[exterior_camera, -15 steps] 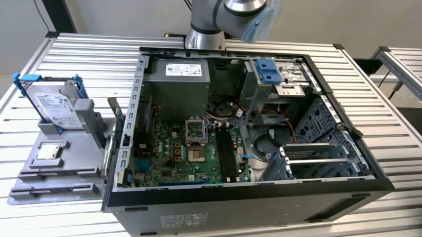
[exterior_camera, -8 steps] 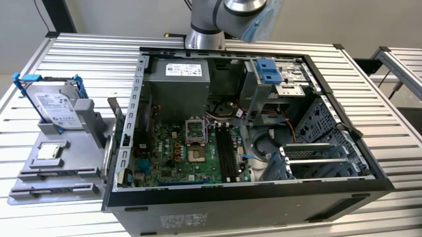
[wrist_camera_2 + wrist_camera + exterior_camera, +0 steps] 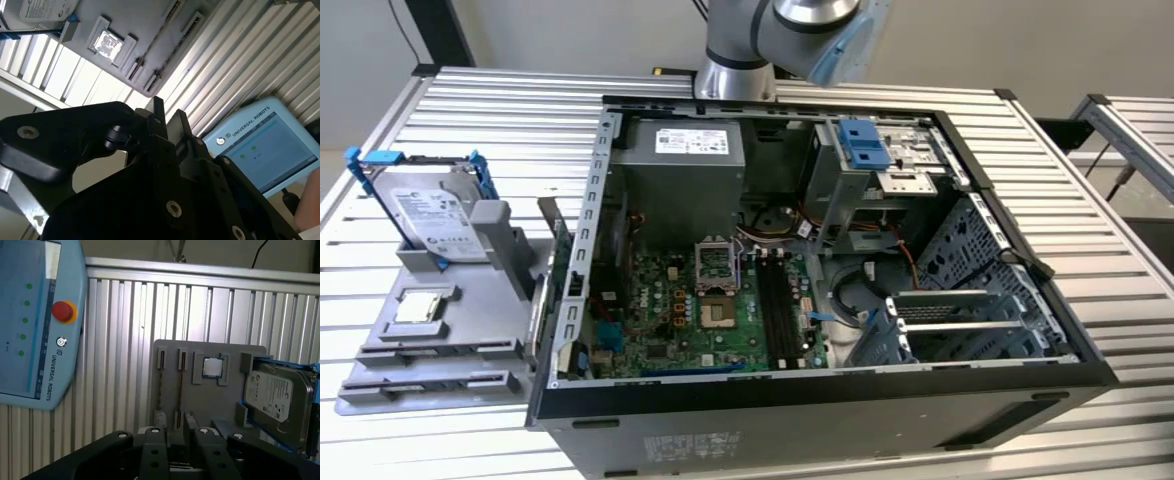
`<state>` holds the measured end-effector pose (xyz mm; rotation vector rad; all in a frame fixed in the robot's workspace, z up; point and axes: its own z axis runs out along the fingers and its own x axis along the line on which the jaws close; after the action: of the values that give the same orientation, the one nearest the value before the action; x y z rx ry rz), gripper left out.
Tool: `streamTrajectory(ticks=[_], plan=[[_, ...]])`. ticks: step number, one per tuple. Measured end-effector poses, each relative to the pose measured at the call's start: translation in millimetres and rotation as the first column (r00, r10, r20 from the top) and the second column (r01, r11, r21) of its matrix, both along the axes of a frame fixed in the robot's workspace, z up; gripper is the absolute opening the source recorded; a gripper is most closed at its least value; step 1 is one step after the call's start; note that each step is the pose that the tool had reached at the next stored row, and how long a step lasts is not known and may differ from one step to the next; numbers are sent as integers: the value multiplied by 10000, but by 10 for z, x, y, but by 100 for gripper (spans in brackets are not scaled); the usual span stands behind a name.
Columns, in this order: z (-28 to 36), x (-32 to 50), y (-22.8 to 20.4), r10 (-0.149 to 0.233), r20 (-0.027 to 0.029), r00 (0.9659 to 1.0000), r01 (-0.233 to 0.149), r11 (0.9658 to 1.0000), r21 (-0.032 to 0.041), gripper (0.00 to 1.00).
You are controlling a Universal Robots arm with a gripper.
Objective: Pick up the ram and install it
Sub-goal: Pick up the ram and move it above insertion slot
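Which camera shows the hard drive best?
The exterior view: the whole hard drive stands upright in the gray holder. In the first wrist view the drive is cut off at one side; the second wrist view catches a corner.

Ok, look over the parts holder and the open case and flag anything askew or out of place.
Nothing stands out. The hard drive stands in its blue frame on the grey holder, the processor chip lies square in its recess, and I see nothing loose in the open case.
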<state>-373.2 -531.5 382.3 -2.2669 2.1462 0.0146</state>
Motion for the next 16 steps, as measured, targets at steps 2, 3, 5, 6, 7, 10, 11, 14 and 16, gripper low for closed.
streamTrajectory(ticks=[2, 3, 5, 6, 7, 10, 11, 14, 16], plan=[[0, 0, 0, 3, 0, 10000, -3, 10000, 0, 100], [0, 0, 0, 4, 0, 10000, -4, 10000, 0, 100], [0, 0, 0, 7, 0, 10000, -7, 10000, 0, 100], [0, 0, 0, 8, 1, 10000, -8, 10000, 0, 100], [-5, 0, 3, -8, 6, 10000, 8, 10000, 1, 100], [-42, 0, 10, -133, 7, 9999, 133, 9999, 1, 100], [-61, -1, 16, -189, 7, 9998, 189, 9998, 0, 100], [-117, -2, 40, -231, 14, 9997, 231, 9997, 0, 100], [-150, -8, 54, -230, 42, 9997, 230, 9997, 5, 100]])
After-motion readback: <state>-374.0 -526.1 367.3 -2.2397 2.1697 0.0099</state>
